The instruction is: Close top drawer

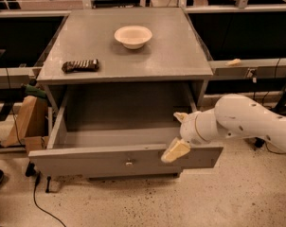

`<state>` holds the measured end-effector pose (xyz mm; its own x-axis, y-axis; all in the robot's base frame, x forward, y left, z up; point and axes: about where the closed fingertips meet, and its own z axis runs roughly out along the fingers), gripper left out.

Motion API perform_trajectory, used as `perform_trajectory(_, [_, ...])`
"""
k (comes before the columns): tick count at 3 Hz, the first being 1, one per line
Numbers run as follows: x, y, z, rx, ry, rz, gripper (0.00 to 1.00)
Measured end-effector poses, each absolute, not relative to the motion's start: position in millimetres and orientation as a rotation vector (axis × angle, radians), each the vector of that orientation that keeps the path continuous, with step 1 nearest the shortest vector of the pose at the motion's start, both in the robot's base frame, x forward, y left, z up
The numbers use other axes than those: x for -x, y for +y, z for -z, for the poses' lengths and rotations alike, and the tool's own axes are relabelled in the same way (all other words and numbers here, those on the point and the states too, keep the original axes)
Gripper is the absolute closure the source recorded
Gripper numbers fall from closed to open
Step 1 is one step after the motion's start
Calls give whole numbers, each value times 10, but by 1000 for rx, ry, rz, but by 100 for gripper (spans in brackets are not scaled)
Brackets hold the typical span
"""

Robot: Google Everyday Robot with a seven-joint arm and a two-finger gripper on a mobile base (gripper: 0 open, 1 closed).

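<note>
The top drawer [86, 161] of the grey cabinet is pulled far out, and its box-shaped tray shows nothing inside. Its flat front panel has a small metal knob [129, 163] at the centre. My gripper [177, 134] is at the right part of the drawer's front edge, at the end of the white arm [242, 119] that comes in from the right. Its cream fingers [175, 151] are spread apart. One lies over the front panel and the other is just inside the drawer. The lower drawers are hidden behind the open front panel.
On the cabinet top [181, 56] stand a white bowl [133, 36] and a dark snack packet [80, 65]. A cardboard box [20, 122] and a black cable [39, 200] lie on the floor at the left. Shelving rails run behind on both sides.
</note>
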<state>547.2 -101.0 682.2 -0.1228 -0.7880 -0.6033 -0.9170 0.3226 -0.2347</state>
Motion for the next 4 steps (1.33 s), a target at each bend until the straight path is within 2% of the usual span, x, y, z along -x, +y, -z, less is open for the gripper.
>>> perform_trajectory(1, [-5824,-945,-6853,1524,1948,-244,19])
perform_trajectory(3, [-5902,-914,-6863,1533,1950,-243,65])
perform_trajectory(4, [-5978,-914,-6794,1539,1974,-250,96])
